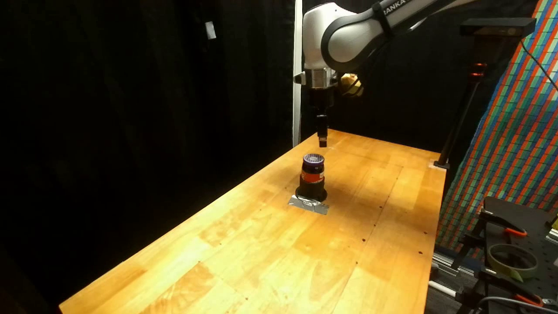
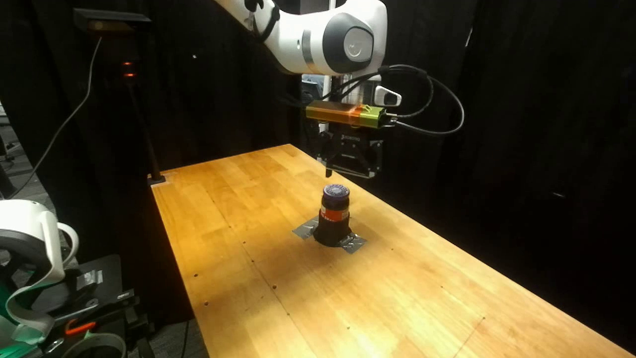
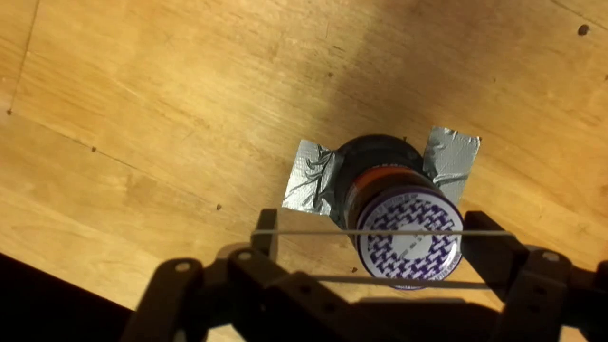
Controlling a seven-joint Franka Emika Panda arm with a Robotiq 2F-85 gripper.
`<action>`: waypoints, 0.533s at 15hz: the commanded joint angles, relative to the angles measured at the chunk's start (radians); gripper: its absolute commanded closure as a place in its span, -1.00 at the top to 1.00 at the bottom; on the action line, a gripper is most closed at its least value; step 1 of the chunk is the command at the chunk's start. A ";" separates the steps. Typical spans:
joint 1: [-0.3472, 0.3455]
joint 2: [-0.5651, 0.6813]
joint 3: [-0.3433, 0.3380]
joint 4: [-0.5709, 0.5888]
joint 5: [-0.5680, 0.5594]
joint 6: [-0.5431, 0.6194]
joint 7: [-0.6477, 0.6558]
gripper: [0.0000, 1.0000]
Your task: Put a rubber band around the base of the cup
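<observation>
The cup is a dark cylinder with an orange-red band and a purple-and-white lid, upright on the table in both exterior views (image 1: 313, 176) (image 2: 335, 214). Its black base is taped down. My gripper hangs above it, apart from it, in both exterior views (image 1: 322, 141) (image 2: 350, 174). In the wrist view my gripper (image 3: 373, 232) is open wide, with a thin tan rubber band (image 3: 308, 232) stretched in two strands between its fingers. The strands cross in front of the cup's lid (image 3: 411, 254), which appears closer to the right finger. The cup's lower far side is hidden.
Silver tape strips (image 3: 308, 175) (image 3: 451, 159) flank the cup's base on the wooden table (image 1: 270, 253). A camera post (image 1: 457, 117) stands at a table corner. A dark cart with a tape roll (image 1: 512, 261) is beside the table. Black curtains hang behind.
</observation>
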 commanded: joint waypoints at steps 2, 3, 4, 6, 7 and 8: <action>-0.005 0.144 0.023 0.207 0.065 -0.081 0.017 1.00; -0.005 0.164 0.025 0.231 0.081 -0.092 0.030 1.00; -0.002 0.182 0.024 0.246 0.088 -0.093 0.041 1.00; 0.005 0.214 0.020 0.280 0.094 -0.092 0.074 1.00; 0.007 0.229 0.018 0.294 0.095 -0.095 0.087 1.00; 0.008 0.242 0.017 0.306 0.097 -0.095 0.101 1.00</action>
